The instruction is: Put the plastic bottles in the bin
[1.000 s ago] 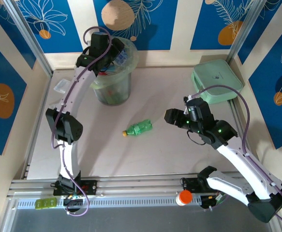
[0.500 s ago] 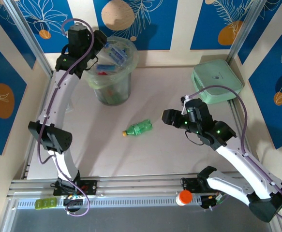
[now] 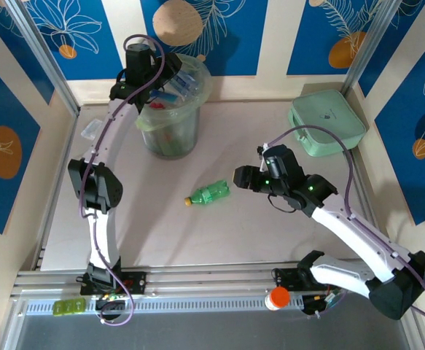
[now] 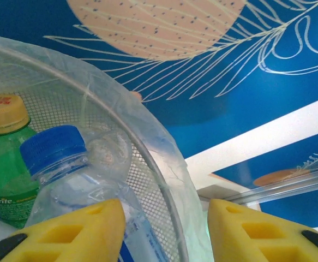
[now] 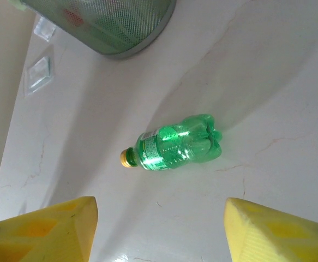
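We hold the right gripper (image 5: pixel 161 221) wide open to the right of the green bottle (image 5: pixel 178 146). The left gripper (image 4: pixel 164 218) gapes above the eleven-o'clock bin (image 4: pixel 148 143).

One bin (image 3: pixel 172 138). One green bottle (image 3: pixel 210 192) lies well apart from the bin. Inside the bin two bottles show clearly: one green Sprite bottle (image 4: pixel 3 174) with a yellow cap and one clear blue-capped bottle (image 4: pixel 71 191). Others lie beneath, perhaps several, too jumbled to count. Two flat clear packets (image 5: pixel 39 75) lie beside the bin. One mint-green case (image 3: pixel 327 120) sits well away from it.
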